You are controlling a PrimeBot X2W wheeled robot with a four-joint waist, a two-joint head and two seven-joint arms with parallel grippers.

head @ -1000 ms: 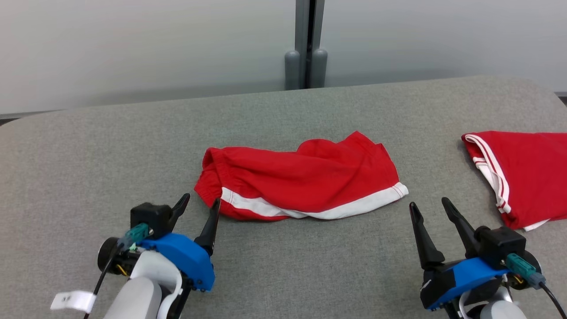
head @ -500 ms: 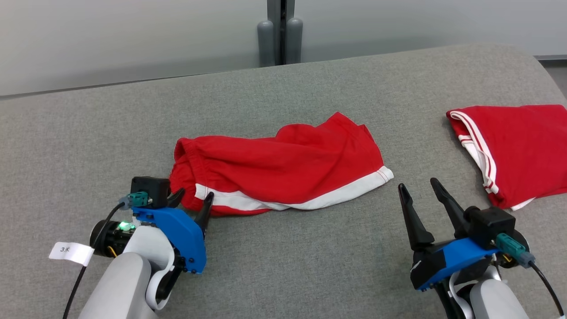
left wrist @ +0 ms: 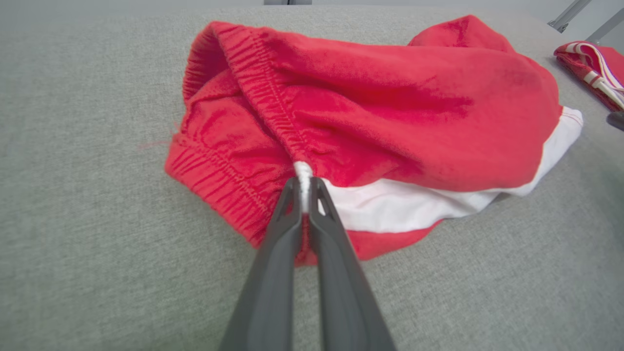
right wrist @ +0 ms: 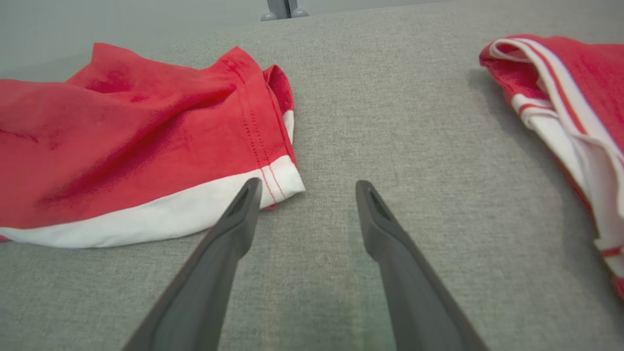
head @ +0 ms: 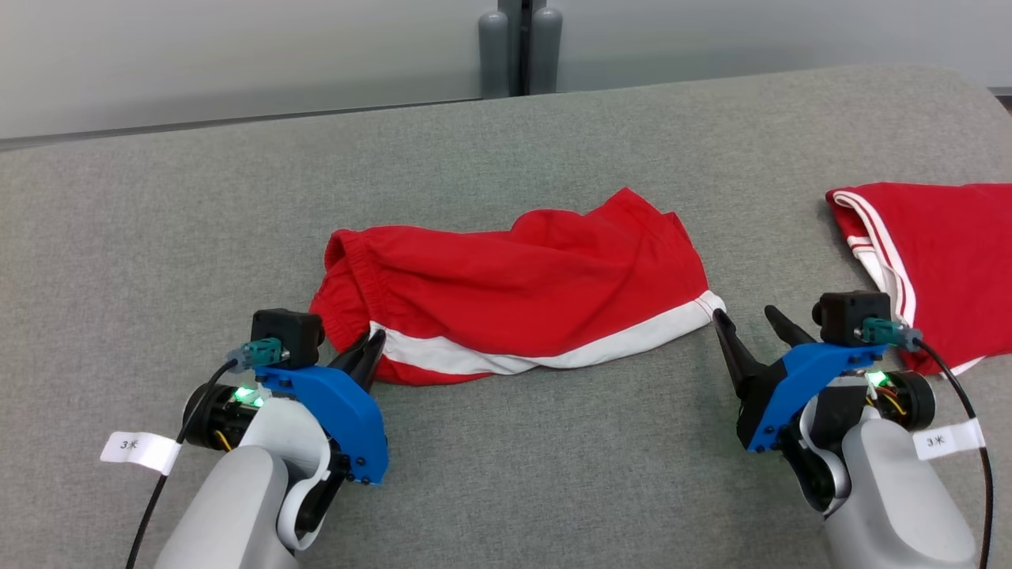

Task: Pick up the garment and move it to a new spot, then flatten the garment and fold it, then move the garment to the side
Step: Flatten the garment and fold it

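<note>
Red shorts (head: 514,300) lie crumpled mid-worktop (head: 506,474), with the waistband (left wrist: 253,97) toward your left and the leg hem toward your right. Your left gripper (head: 368,348) is pinching the cloth where the white stripe (head: 553,356) meets the waistband. The left wrist view shows a nub of white fabric squeezed between the fingers, so that end looks secured. Your right gripper (head: 744,313) is spread and holds nothing, low over the worktop at the hem corner (right wrist: 285,183). One finger touches or overlaps the white corner, can't tell which; the other is over bare worktop beside it. My read: a two-corner grab along the striped edge, so the shorts hang flat when lifted to the new spot. The right gripper needs to straddle the corner before closing; as placed it would likely catch air or one thin layer. Second red garment (head: 949,253) sits well apart at far right, so stay off it.
</note>
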